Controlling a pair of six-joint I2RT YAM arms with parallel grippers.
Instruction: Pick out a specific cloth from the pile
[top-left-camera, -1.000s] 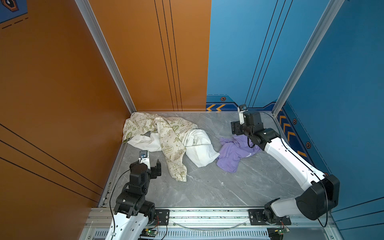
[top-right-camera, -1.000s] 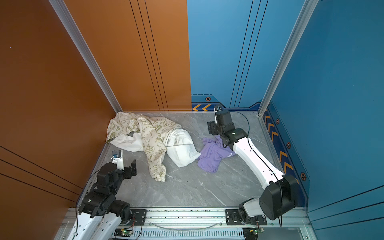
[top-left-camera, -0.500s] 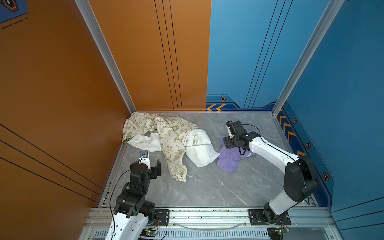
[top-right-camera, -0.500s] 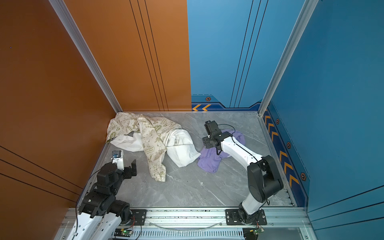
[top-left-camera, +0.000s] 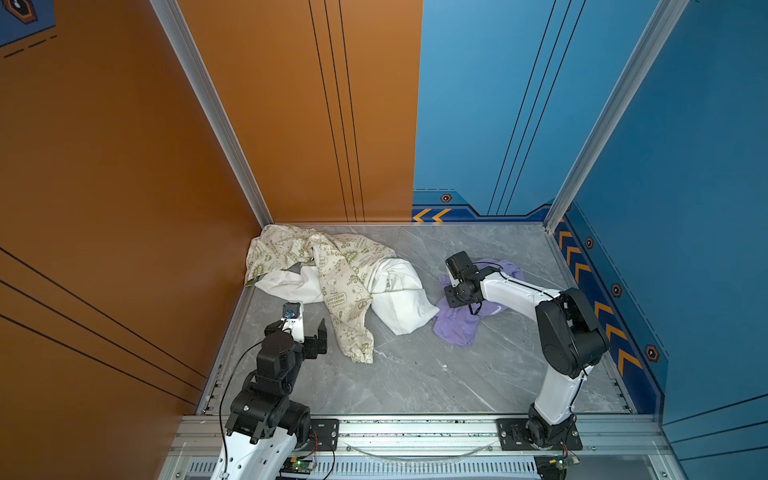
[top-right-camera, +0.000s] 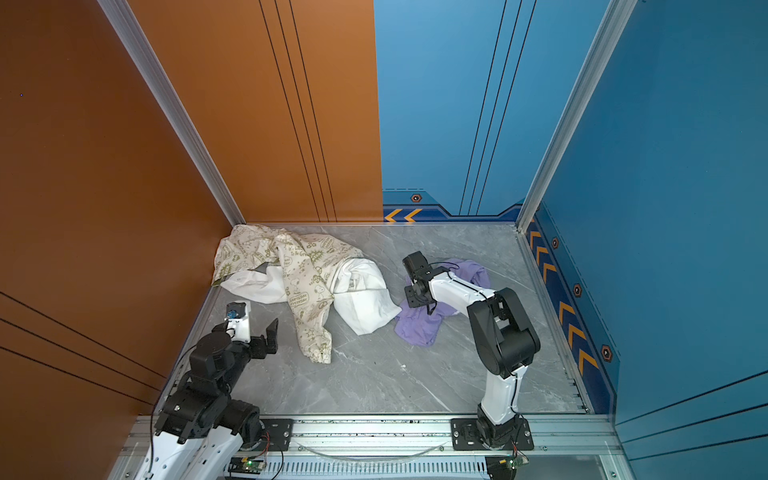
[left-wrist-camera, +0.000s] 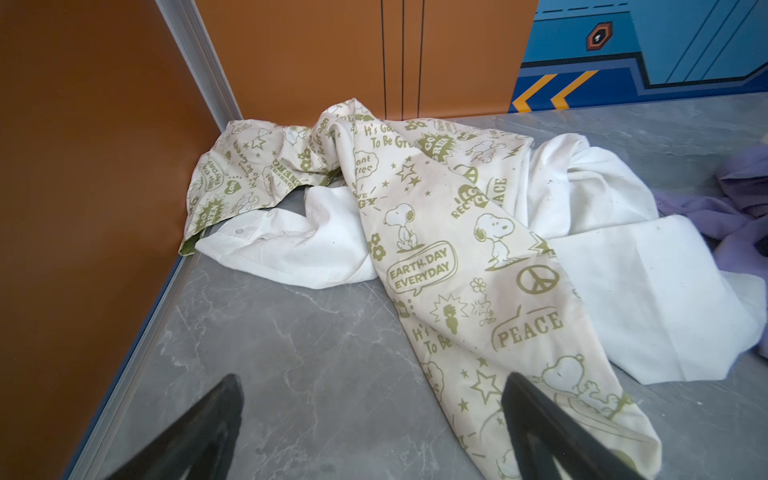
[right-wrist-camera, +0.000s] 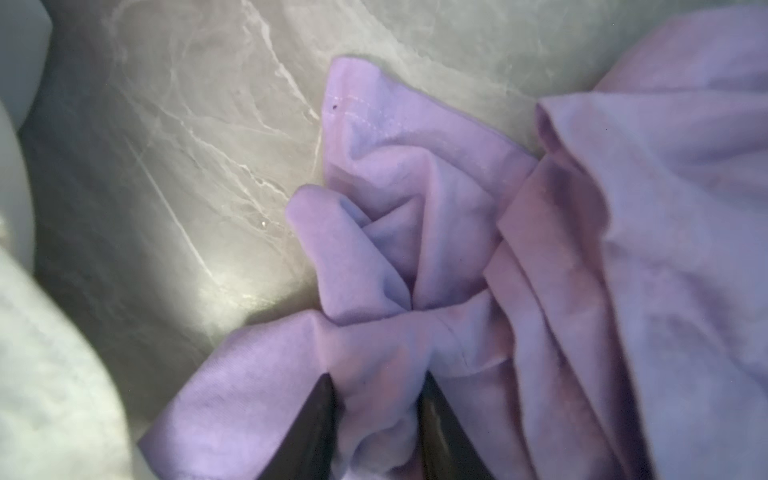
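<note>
The lavender cloth (top-left-camera: 455, 328) lies crumpled on the grey floor (top-left-camera: 415, 374), just right of the pile (top-left-camera: 345, 274) of cream green-printed and white fabric. My right gripper (top-left-camera: 453, 300) points down into the cloth's near-left part. In the right wrist view a bunched fold of the cloth (right-wrist-camera: 415, 208) sits between the two dark fingers, and the right gripper (right-wrist-camera: 376, 380) is closing on it. My left gripper (top-left-camera: 296, 330) stands open above the table at the front left. In the left wrist view the left gripper (left-wrist-camera: 372, 378) has nothing between its fingers, and one finger lies over the printed fabric's end.
The pile (left-wrist-camera: 436, 232) fills the back-left corner against the orange wall (top-left-camera: 166, 187). A white cloth (top-left-camera: 399, 299) of the pile reaches right up to the lavender one. Blue walls (top-left-camera: 665, 208) close the right side and a metal rail (top-left-camera: 415, 432) runs along the front.
My right arm swung in from the back right, came down onto the lavender cloth and is closing its jaws on a fold. The left arm has not moved.
</note>
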